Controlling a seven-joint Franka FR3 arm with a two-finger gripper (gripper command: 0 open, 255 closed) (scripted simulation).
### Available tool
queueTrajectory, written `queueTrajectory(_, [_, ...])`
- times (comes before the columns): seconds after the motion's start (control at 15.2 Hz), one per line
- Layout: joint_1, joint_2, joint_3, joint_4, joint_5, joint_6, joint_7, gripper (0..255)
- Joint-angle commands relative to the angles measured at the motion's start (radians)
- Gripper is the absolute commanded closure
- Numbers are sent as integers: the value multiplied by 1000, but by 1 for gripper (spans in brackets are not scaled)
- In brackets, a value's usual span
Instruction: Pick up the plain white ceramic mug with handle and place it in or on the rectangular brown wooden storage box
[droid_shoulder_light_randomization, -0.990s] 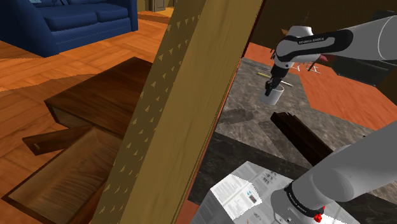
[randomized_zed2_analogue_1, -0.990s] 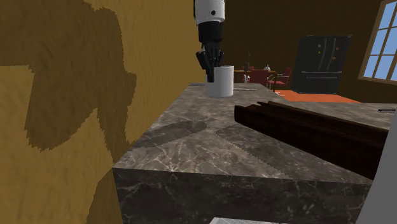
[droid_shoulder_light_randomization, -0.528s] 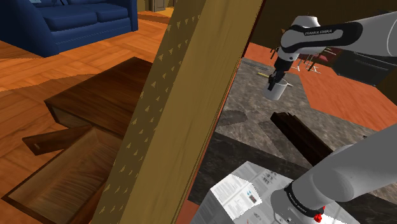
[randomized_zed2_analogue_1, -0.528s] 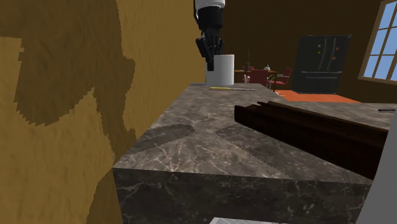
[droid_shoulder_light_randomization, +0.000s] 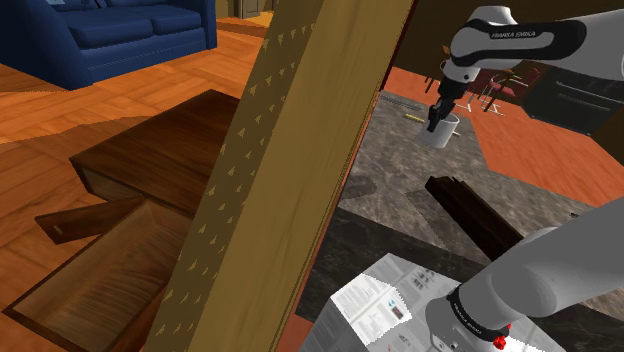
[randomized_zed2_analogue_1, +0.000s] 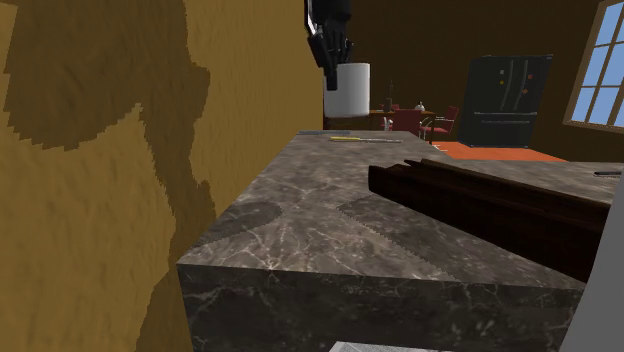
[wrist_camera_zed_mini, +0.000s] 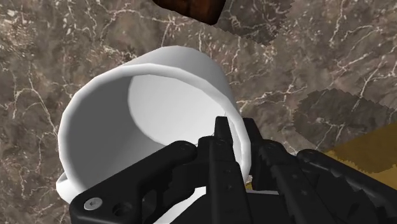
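You have one white mug (wrist_camera_zed_mini: 146, 114), pinched by its rim in your one black gripper (wrist_camera_zed_mini: 233, 130). Below the gripper sits one marbled counter (randomized_zed2_analogue_1: 300, 215), carrying one dark brown wooden box (randomized_zed2_analogue_1: 480, 205) and one thin yellow stick (randomized_zed2_analogue_1: 345, 139). Well away from the gripper: one blue sofa (droid_shoulder_light_randomization: 120, 30), one window (randomized_zed2_analogue_1: 600, 60).

arm's dark band (droid_shoulder_light_randomization: 515, 35): white lettering, looks like "FRANKA EMIKA" to me, the 1 brand name I can actually make out
sheet on the stand (droid_shoulder_light_randomization: 372, 303): printed page stuck on the white stand (droid_shoulder_light_randomization: 415, 283), rows of grey lines plus a darker block, way too tiny to read, can't tell any words or numbers
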Motion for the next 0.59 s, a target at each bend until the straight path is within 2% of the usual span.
queueTrajectory(0.0, [0,-4,1,17,-1,-21,0,255])
queueTrajectory(0.53, [-67,-310,-2,-228,-111,-67,-14,255])
